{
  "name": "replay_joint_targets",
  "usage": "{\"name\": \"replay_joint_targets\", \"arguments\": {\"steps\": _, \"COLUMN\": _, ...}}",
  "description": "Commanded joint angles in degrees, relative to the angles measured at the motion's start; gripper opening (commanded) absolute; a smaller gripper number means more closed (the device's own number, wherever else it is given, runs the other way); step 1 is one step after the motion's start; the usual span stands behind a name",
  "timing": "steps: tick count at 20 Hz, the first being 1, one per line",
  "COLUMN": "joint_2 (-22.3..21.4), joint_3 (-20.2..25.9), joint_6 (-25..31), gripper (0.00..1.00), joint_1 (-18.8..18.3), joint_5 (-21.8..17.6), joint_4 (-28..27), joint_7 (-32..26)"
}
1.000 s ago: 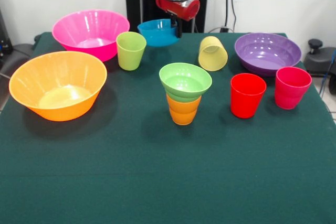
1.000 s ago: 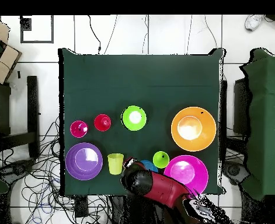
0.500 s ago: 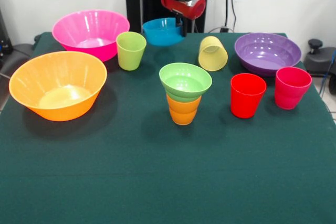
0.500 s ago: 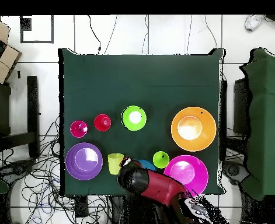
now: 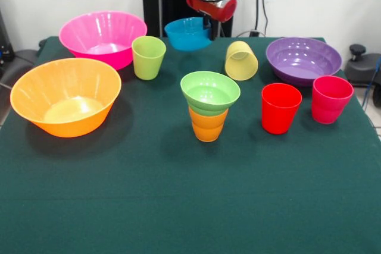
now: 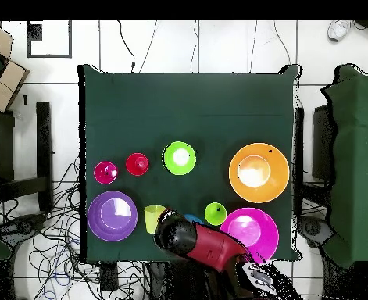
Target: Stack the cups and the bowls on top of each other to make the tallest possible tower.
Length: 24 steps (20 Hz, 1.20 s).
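My gripper [image 5: 209, 30] is shut on the right rim of the small blue bowl [image 5: 187, 33] and holds it in the air above the table's far edge. In the overhead view the arm [image 6: 198, 241] covers the gripper, and only a sliver of the blue bowl [image 6: 192, 219] shows. The small light green bowl [image 5: 209, 92] sits on the orange ribbed cup [image 5: 208, 125] at mid table; from above only the green bowl [image 6: 179, 157] shows. The gripper is behind this stack and apart from it.
Large orange bowl [image 5: 65, 96] and large pink bowl [image 5: 103, 37] stand at the left, with the lime green cup [image 5: 148, 57] beside them. The pale yellow cup [image 5: 241, 60] lies tilted. Purple bowl [image 5: 303, 59], red cup [image 5: 280, 108] and pink-red cup [image 5: 331, 99] stand at the right.
My gripper has risen with the blue bowl and moved right in the front view. Nothing else on the table has moved.
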Motion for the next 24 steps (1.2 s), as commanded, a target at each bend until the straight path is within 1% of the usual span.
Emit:
{"name": "replay_joint_targets", "arguments": {"steps": 1, "joint_2": -0.84, "joint_3": 1.52, "joint_6": 7.30, "gripper": 0.00, "joint_1": 2.02, "joint_5": 3.40, "joint_4": -7.10, "joint_7": 7.59}}
{"name": "replay_joint_targets", "arguments": {"steps": 11, "joint_2": -1.69, "joint_3": 0.86, "joint_6": 11.78, "gripper": 0.00, "joint_1": 3.22, "joint_5": 3.29, "joint_4": -10.01, "joint_7": 7.55}}
{"name": "replay_joint_targets", "arguments": {"steps": 21, "joint_2": -2.75, "joint_3": 0.12, "joint_6": 15.35, "gripper": 0.00, "joint_1": 4.20, "joint_5": 3.32, "joint_4": -11.79, "joint_7": 8.11}}
{"name": "replay_joint_targets", "arguments": {"steps": 22, "joint_2": -2.62, "joint_3": 1.06, "joint_6": 7.06, "gripper": 0.00, "joint_1": -3.84, "joint_5": 0.09, "joint_4": -3.37, "joint_7": 4.41}}
{"name": "replay_joint_targets", "arguments": {"steps": 23, "joint_2": -2.67, "joint_3": 1.07, "joint_6": 6.49, "gripper": 0.00, "joint_1": -4.79, "joint_5": -0.37, "joint_4": -2.64, "joint_7": 3.91}}
{"name": "replay_joint_targets", "arguments": {"steps": 24, "joint_2": 1.45, "joint_3": 1.00, "joint_6": 6.06, "gripper": 0.00, "joint_1": -4.40, "joint_5": -0.32, "joint_4": -6.22, "joint_7": 4.02}}
